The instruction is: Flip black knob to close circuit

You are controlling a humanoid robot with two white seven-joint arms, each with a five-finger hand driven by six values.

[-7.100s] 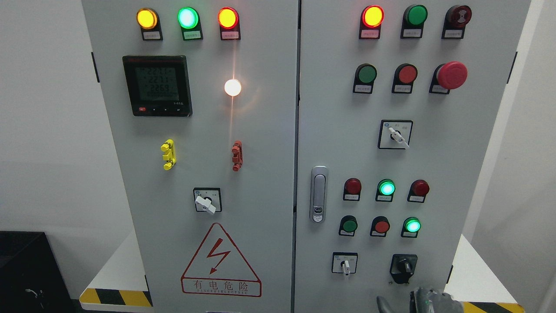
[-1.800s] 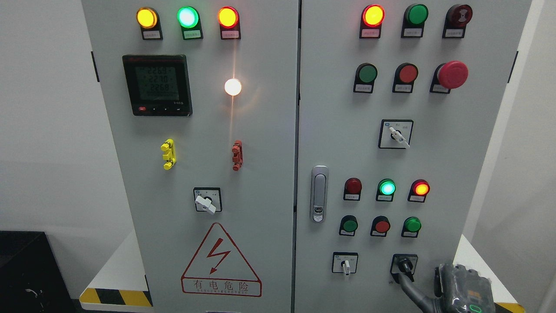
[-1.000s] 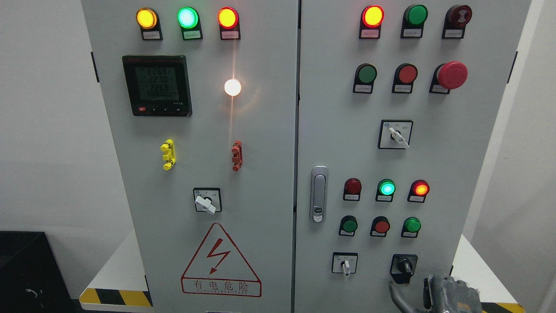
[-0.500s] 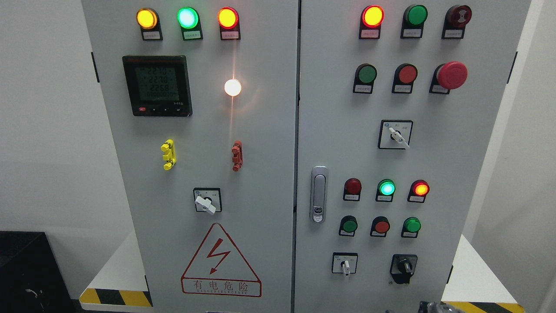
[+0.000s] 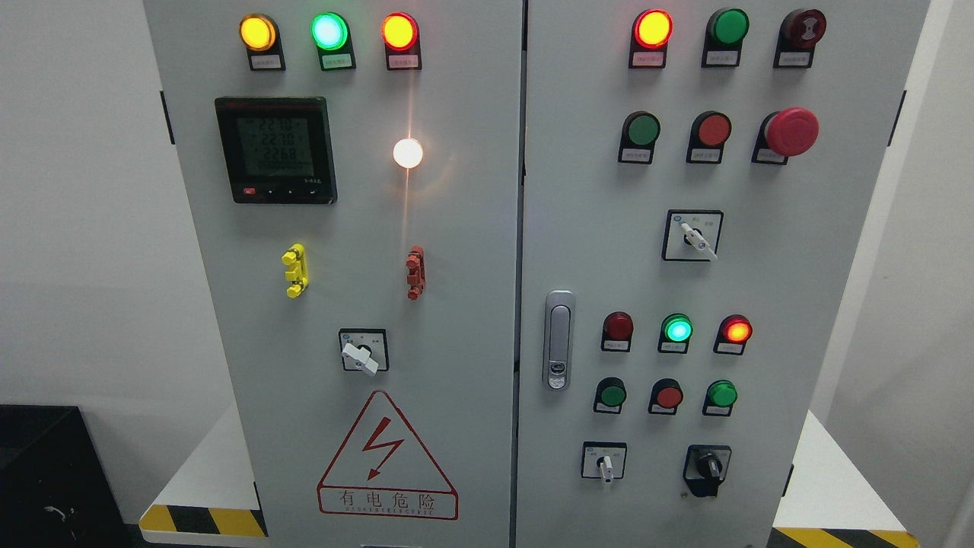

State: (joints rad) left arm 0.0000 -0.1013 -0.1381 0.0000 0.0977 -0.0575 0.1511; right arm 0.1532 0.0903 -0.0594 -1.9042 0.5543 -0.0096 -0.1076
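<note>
So no robot hand shows anywhere here, left or right, so there's no telling whether the fingers are apart or together. All you get is the grey control cabinet (image 5: pixel 456 342) straight on, two doors side by side.

The black knob (image 5: pixel 709 465) sits at the bottom right of the right door, low down near the lower edge of the view. Its pointer looks roughly upright, maybe leaning a touch to the left, hard to call. Nothing touches it. Just to its left is a small white selector switch (image 5: pixel 604 463) on a square plate.

Above the knob there's a row of three pushbuttons, and above those three lamps: the middle green lamp (image 5: pixel 676 329) is lit and the red lamp (image 5: pixel 736 330) at the right of that row glows too, while the left one looks dark. The silver door latch (image 5: pixel 558 339) sits at the left edge of that door. Up top, a big red mushroom button (image 5: pixel 791 131).

Left door has a digital meter (image 5: pixel 275 149), a bright white lamp (image 5: pixel 408 153), and a warning triangle sticker (image 5: pixel 386 457) near the bottom.
</note>
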